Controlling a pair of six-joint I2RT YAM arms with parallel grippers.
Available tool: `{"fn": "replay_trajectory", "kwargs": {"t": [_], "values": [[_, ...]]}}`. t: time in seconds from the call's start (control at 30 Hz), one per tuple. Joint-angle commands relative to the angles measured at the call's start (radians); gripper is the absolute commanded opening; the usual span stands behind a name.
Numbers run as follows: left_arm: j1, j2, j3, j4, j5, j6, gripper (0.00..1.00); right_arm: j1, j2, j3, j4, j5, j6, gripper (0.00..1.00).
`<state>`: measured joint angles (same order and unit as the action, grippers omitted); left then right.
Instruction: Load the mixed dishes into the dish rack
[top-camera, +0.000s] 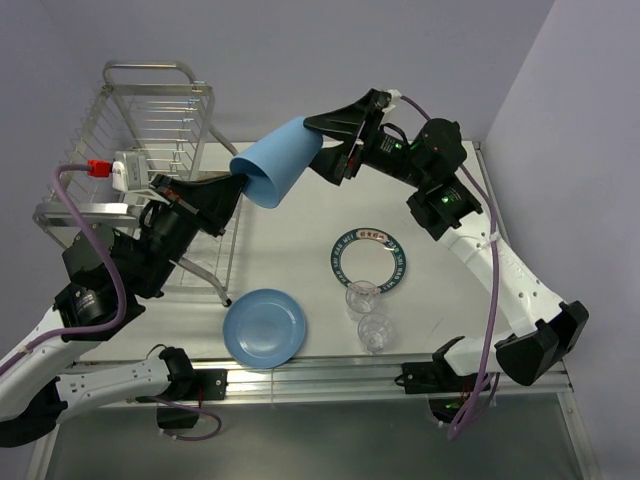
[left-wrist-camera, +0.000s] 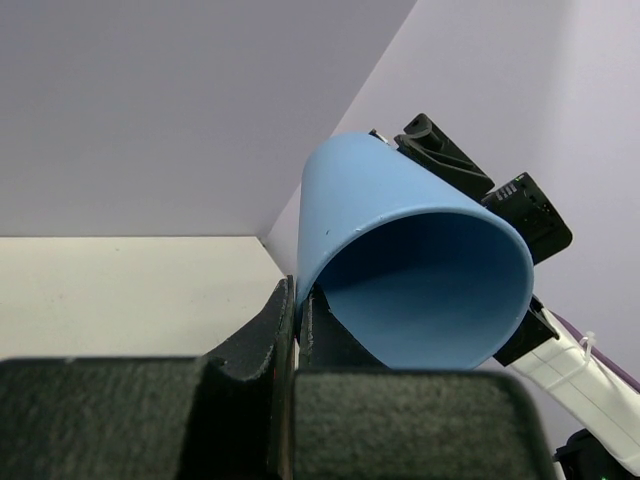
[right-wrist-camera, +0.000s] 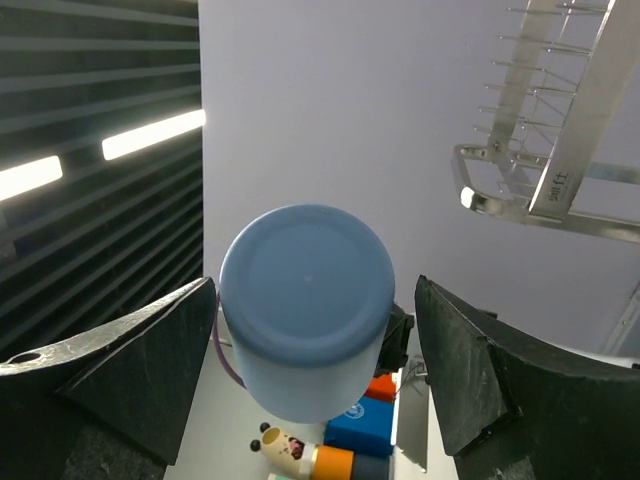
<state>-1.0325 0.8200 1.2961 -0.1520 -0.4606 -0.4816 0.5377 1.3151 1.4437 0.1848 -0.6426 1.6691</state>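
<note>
Top view: found the light-blue cup (top-camera: 278, 165) aloft just right of the dish rack (top-camera: 150, 110), rim pinched in the clenched left gripper (top-camera: 238, 182), base between the spread fingers of the right gripper (top-camera: 314, 146). Left wrist: saw fingers (left-wrist-camera: 265, 330) clamped on that rim. Right wrist: saw both pads (right-wrist-camera: 150, 370) standing off the cup's base, apart from the dish rack.

The light-blue cup (top-camera: 280, 162) hangs tipped on its side beside the silver wire dish rack (top-camera: 150, 130), its rim pinched in my left pincer (top-camera: 238, 182). On the table lie the plain light-blue plate (top-camera: 264, 327) and the white plate with dark-blue lettered rim (top-camera: 367, 259). A clear glass (top-camera: 362, 296) stands at that plate's near edge, and a second glass (top-camera: 375, 333) just nearer me, both seemingly upright.
</note>
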Motion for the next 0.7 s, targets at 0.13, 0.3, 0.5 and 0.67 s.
{"fn": "replay_trajectory", "kwargs": {"t": [0.13,0.3,0.5,0.67], "values": [[0.002,0.011,0.029,0.043,-0.018,0.044,0.00,0.041,0.004,0.086,0.009,0.035,-0.054,0.86],[0.002,0.034,0.042,0.051,-0.009,0.054,0.00,0.062,0.016,0.109,-0.005,0.044,-0.066,0.75],[0.002,0.048,0.071,0.025,0.011,0.057,0.00,0.068,0.018,0.130,-0.050,0.067,-0.127,0.00],[0.002,0.042,0.115,-0.128,-0.010,0.011,0.70,0.061,0.033,0.174,-0.109,0.092,-0.256,0.00]]}}
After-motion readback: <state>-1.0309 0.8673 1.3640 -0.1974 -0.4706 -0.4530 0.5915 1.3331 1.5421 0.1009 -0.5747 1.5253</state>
